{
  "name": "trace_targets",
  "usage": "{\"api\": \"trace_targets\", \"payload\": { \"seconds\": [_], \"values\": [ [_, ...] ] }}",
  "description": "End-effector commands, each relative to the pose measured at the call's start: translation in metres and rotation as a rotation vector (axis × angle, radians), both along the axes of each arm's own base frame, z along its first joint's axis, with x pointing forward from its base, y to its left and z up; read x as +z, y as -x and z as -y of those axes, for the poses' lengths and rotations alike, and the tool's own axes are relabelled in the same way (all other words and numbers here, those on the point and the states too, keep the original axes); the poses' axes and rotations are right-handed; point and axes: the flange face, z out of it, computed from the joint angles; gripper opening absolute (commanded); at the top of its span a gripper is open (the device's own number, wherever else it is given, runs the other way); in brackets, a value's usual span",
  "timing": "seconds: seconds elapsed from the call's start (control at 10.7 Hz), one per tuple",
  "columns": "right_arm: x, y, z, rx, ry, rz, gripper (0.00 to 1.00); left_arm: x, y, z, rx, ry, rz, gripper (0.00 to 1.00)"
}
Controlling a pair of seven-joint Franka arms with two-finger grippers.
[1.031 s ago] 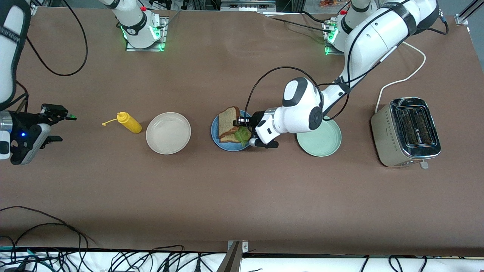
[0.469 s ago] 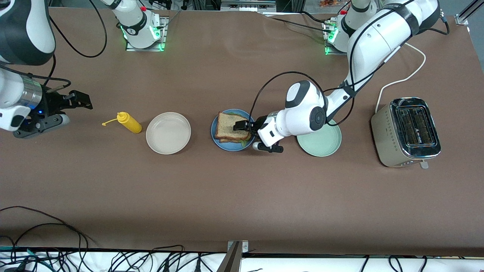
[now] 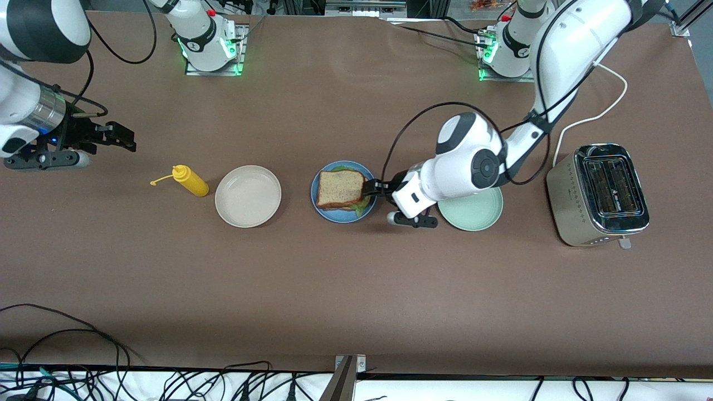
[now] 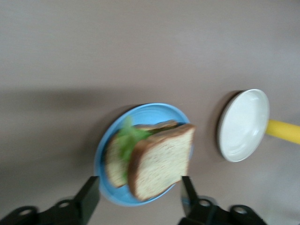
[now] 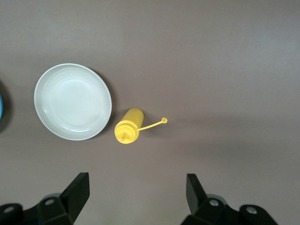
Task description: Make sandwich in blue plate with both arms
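Sandwich (image 3: 340, 188) on blue plate (image 3: 325, 210), btwn beige-white plate (image 3: 248, 196) & green plate (image 3: 472, 213). Left gripper (image 3: 372, 189) beside it, fingers spread, empty; right gripper (image 3: 120, 137) spread, empty, waiting near mustard bottle (image 3: 190, 180).

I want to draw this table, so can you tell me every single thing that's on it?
sandwich: one, brown toast with green lettuce, lying on the blue plate
blue plate: one, blue, middle of the table
beige-white plate: one, beige-white, beside the blue plate toward the right arm's end
mustard bottle: one, yellow, beside the beige-white plate toward the right arm's end
green plate: one, pale green, beside the blue plate toward the left arm's end, partly under the left arm
toaster: one, silver, at the left arm's end, with a white cord
left gripper: one, black, open, at the blue plate's edge, off the sandwich
right gripper: one, black, open, waiting above the right arm's end
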Motion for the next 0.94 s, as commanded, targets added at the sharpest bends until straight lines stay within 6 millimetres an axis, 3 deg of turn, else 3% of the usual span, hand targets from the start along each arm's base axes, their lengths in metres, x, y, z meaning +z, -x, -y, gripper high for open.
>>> {"api": "trace_targets", "payload": {
  "seconds": [0.0, 0.09, 0.28, 0.56, 0.84],
  "values": [
    [0.016, 0.019, -0.001, -0.015, 0.031, 0.041, 0.93, 0.058, -0.002, -0.05, -0.046, -0.217, 0.079, 0.76],
    [0.027, 0.017, -0.001, -0.021, 0.021, 0.025, 0.94, 0.074, -0.001, -0.061, -0.077, -0.29, 0.115, 0.76],
    [0.045, 0.01, 0.0, -0.022, 0.018, 0.009, 0.96, 0.112, 0.001, -0.088, -0.086, -0.411, 0.168, 1.0],
    [0.06, 0.0, -0.004, -0.018, 0.018, 0.005, 0.98, 0.164, 0.01, -0.129, -0.068, -0.555, 0.192, 1.0],
    [0.08, 0.003, -0.005, -0.018, 0.016, 0.013, 1.0, 0.21, 0.009, -0.185, -0.037, -0.596, 0.228, 1.0]
  ]
}}
